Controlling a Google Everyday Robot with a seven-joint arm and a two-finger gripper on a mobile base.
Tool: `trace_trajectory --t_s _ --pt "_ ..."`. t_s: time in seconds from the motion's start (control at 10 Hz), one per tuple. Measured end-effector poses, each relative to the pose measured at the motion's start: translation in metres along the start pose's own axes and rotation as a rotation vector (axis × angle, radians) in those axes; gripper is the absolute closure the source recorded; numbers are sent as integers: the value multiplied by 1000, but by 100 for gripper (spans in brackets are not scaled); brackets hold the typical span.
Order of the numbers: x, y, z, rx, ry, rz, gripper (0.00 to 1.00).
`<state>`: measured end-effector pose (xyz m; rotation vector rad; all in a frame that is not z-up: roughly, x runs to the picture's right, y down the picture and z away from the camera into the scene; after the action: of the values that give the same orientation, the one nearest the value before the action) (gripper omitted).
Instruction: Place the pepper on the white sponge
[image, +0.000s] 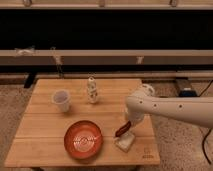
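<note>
The pepper (121, 130), small and dark red, hangs slanted from my gripper (126, 124), which is shut on its upper end. Its lower tip sits right over the left edge of the white sponge (126, 142), a pale block near the table's front right. Whether pepper and sponge touch, I cannot tell. My white arm (170, 107) reaches in from the right.
A round orange-red bowl (83, 139) lies left of the sponge. A clear plastic cup (61, 100) and a small white bottle (92, 90) stand farther back on the wooden table (45, 125). A dark wall with rails runs behind it.
</note>
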<state>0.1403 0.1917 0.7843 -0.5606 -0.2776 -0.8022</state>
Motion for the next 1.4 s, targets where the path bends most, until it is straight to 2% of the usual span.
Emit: trace_trajectory --t_s 0.6,1.1,1.4 --pt "-5 19 9 -17 -26 -33 100" --pt "-17 31 15 -33 -72 -74 98" --pt "-25 31 23 -54 -95 -94 71"
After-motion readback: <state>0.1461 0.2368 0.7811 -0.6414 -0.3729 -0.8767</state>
